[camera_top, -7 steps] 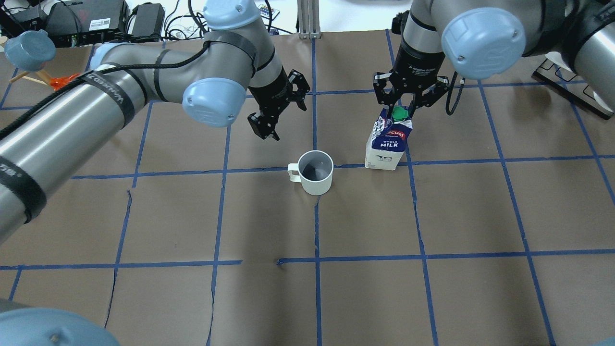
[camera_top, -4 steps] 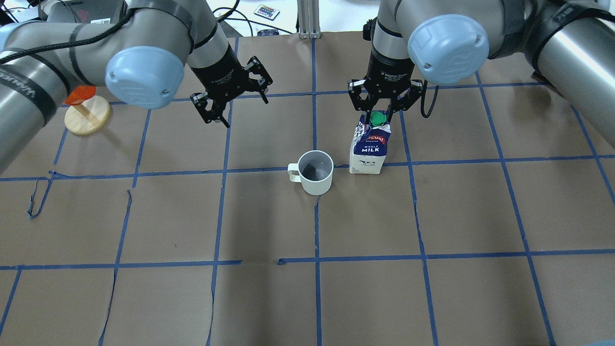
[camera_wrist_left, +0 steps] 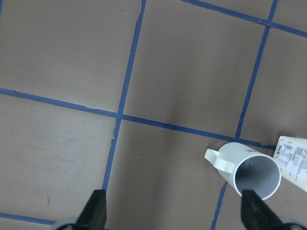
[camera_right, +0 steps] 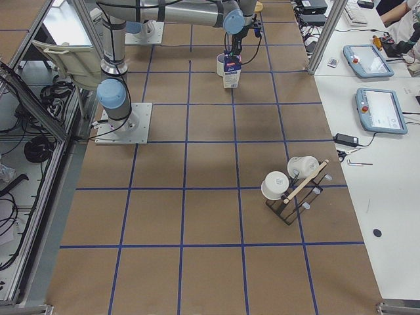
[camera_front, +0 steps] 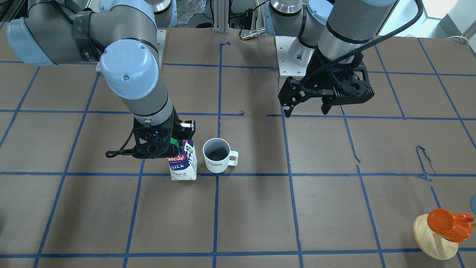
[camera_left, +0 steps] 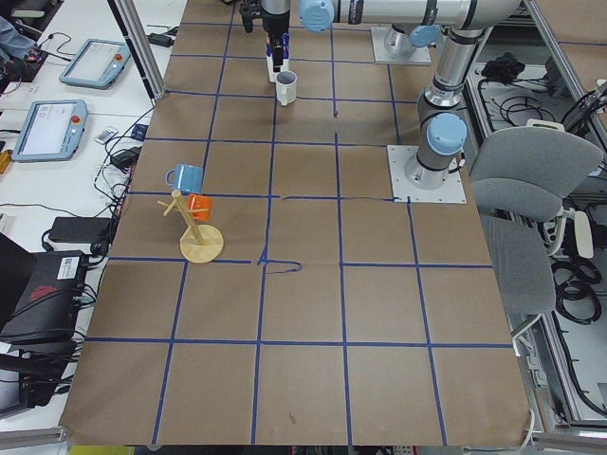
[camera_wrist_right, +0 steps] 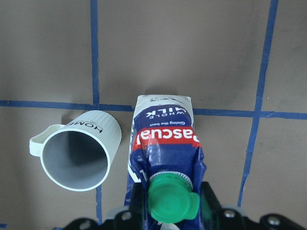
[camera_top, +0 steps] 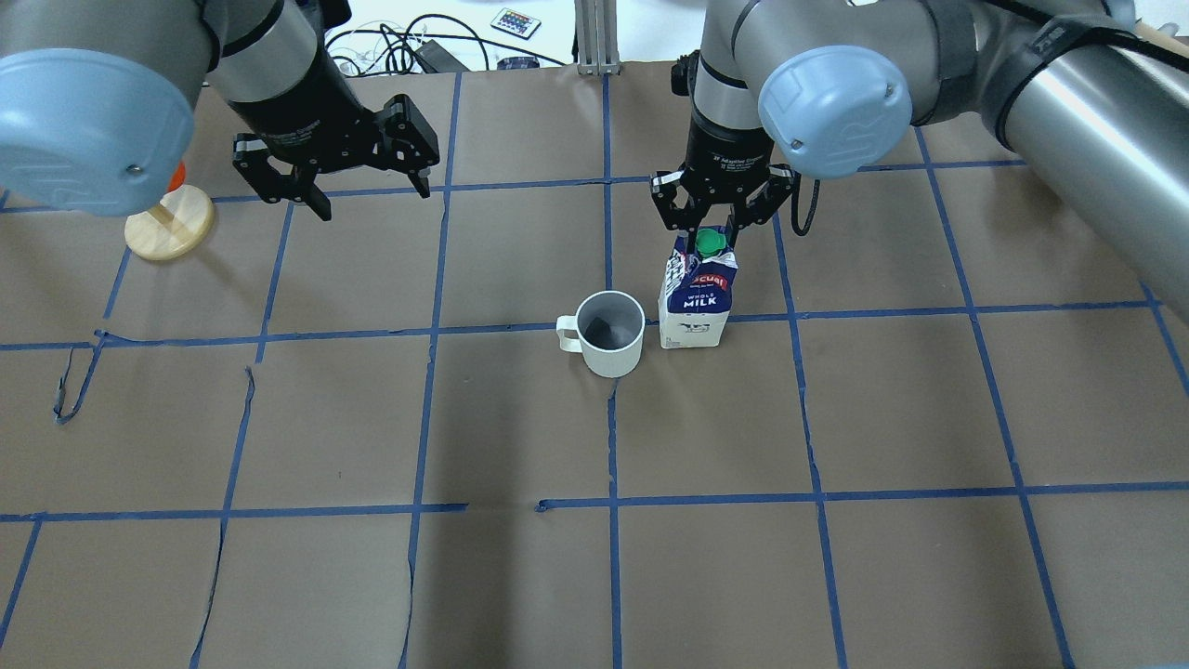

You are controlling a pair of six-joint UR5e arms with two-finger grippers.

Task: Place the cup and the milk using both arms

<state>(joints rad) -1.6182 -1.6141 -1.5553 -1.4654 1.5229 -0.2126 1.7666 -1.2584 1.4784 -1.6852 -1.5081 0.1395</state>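
Right hand [camera_top: 711, 218] clamped on milk [camera_top: 692, 307] gable top; milk upright, just beside cup [camera_top: 610, 334] on worktop [camera_top: 836, 418]. Left hand [camera_top: 370, 195] spread wide, empty, well apart. Advice: settle milk flat, release straight up, avoid nudging cup.

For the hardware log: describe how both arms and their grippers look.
The left arm and right arm are grey metallic tubes with rounded light-blue joint caps bearing an embossed logo, and black straps. A black braided cable runs along the left arm. The left gripper and right gripper are black, two-fingered, with small white lettering.
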